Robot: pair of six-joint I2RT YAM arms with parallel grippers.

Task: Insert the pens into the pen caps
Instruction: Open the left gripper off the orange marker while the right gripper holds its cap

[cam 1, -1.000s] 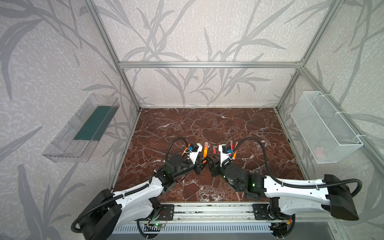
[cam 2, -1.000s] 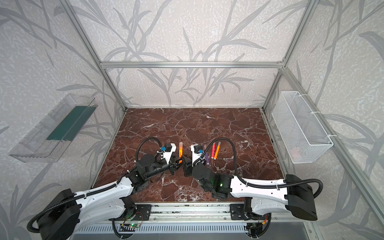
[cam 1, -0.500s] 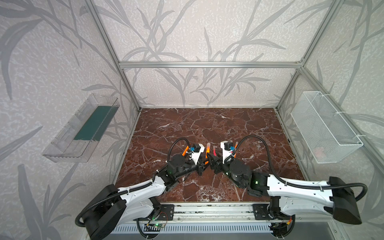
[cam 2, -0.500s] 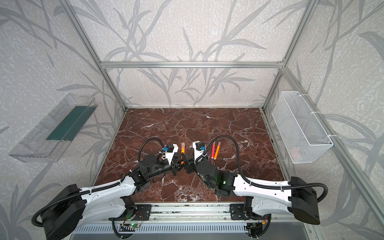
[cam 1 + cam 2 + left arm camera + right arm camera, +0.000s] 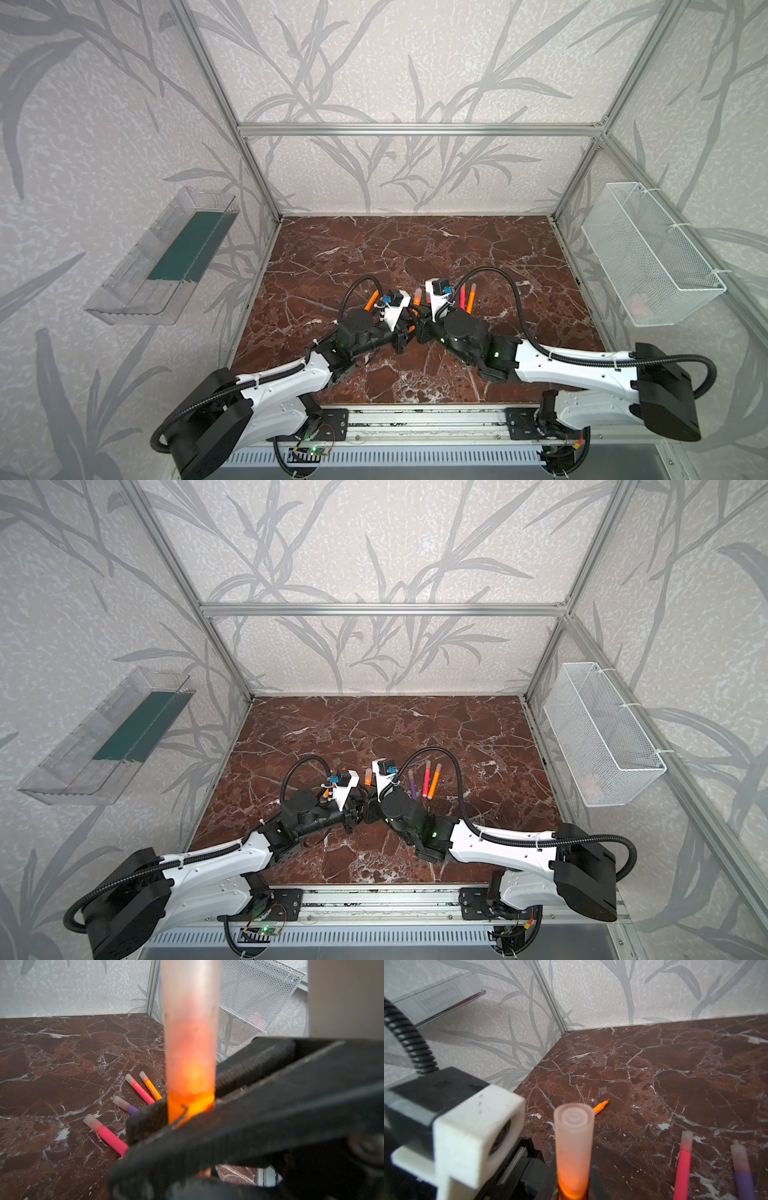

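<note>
Orange pen (image 5: 190, 1105) held between my two arms, over front middle of tabletop (image 5: 374, 257). Clear cap (image 5: 573, 1136) already sits over tip. Judge it light, stiff, smooth plastic: slips in loose pinch, cap skews under side load. Best hold is bare barrel just below cap, push along axis.

My left fingers (image 5: 401, 334) clamped narrow on barrel. My right fingers (image 5: 599, 1186) pinched narrow on same pen at cap's lower end.

Capped pens (image 5: 141, 1089) lie flat nearby. Bare orange pen (image 5: 601, 1104) lies farther off.
</note>
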